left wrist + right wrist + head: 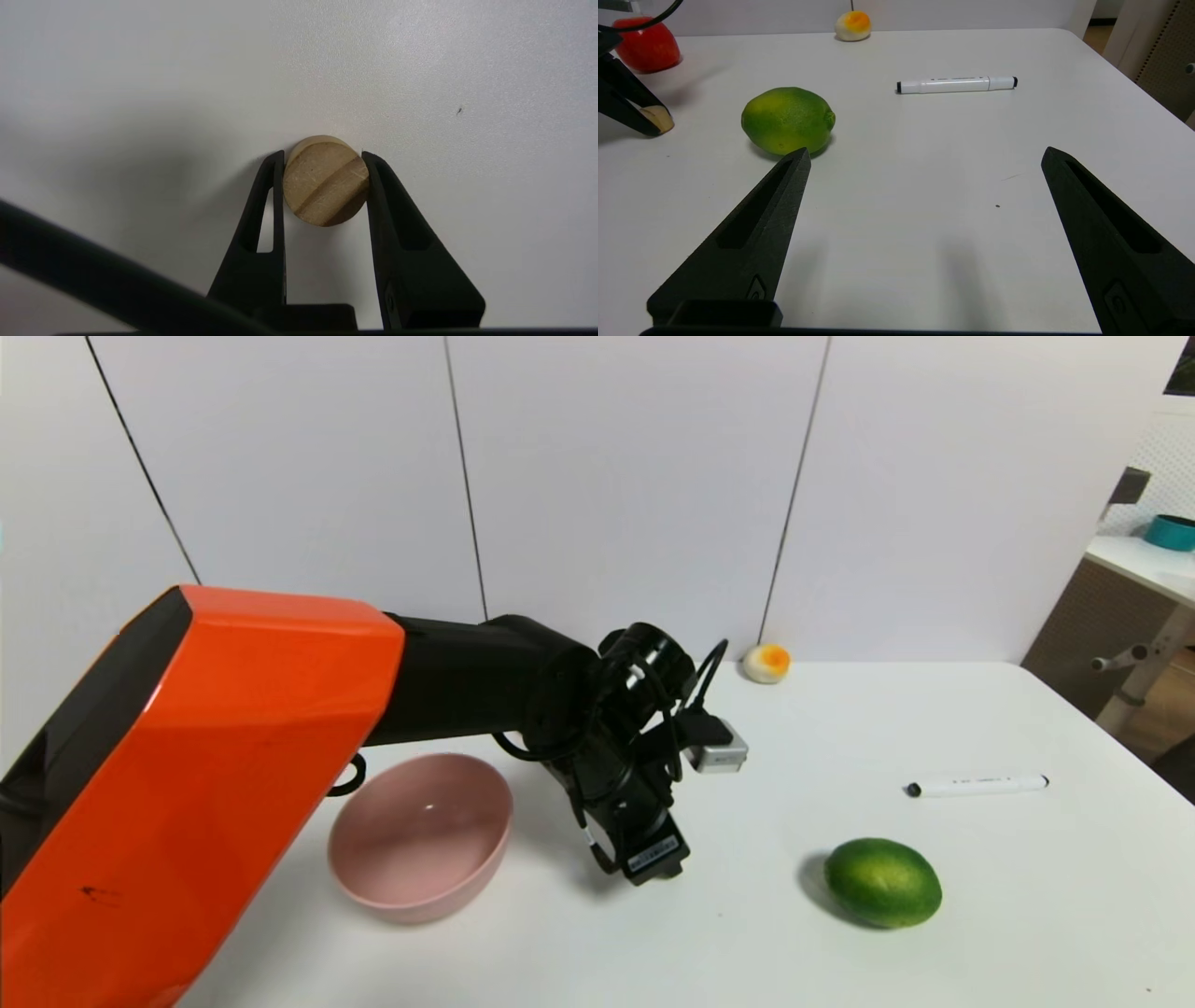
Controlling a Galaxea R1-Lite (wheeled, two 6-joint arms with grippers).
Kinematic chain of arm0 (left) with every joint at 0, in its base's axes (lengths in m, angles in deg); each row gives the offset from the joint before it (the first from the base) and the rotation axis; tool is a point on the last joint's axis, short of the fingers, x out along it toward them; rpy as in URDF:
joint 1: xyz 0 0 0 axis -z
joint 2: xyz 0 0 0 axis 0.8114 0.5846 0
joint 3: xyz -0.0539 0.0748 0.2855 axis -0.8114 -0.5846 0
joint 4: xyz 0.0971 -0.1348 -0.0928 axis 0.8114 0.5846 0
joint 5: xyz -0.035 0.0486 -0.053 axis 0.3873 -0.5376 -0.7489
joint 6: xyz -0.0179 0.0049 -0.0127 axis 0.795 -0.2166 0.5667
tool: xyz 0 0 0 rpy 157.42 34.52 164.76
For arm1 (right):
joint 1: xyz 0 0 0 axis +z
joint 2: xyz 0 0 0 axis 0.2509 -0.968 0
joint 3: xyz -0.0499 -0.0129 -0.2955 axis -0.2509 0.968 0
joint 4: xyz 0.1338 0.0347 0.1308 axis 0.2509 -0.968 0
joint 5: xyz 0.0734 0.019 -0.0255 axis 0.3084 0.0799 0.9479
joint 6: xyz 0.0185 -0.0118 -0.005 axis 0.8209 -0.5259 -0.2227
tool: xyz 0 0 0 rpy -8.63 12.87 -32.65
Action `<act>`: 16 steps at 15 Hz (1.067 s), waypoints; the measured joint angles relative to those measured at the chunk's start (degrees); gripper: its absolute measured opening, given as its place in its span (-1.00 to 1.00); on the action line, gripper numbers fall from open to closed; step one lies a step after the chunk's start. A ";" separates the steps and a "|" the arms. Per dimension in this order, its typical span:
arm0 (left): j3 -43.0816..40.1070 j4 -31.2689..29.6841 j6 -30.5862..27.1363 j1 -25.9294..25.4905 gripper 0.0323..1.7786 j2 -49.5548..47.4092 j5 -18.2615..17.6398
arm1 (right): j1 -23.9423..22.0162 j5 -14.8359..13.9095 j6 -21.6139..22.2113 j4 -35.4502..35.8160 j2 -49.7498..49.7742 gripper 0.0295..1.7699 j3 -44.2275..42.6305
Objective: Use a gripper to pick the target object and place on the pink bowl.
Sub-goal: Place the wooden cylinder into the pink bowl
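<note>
The target object [324, 182], a small tan wooden disc with a groove across its face, sits between the two black fingers of my left gripper [322, 156], which is shut on it, low at the white table. In the head view the fingertips and disc are hidden under the left wrist [644, 831], just right of the pink bowl [420, 901], which is empty. The right wrist view shows the same disc [661, 120] at the left claw's tip. My right gripper [924, 156] hovers open over bare table with nothing between its fingers.
A green lime [883, 882] lies to the right of the left wrist, with a white marker [976, 786] beyond it. A white-and-orange egg-like lump [766, 664] sits by the back wall. A red apple [644, 44] stands behind the left claw. The table's edge runs along the right.
</note>
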 joint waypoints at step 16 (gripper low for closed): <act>-18.55 6.36 0.95 -17.26 -0.44 -33.30 6.55 | 0.00 0.02 0.00 -0.01 0.00 0.93 0.00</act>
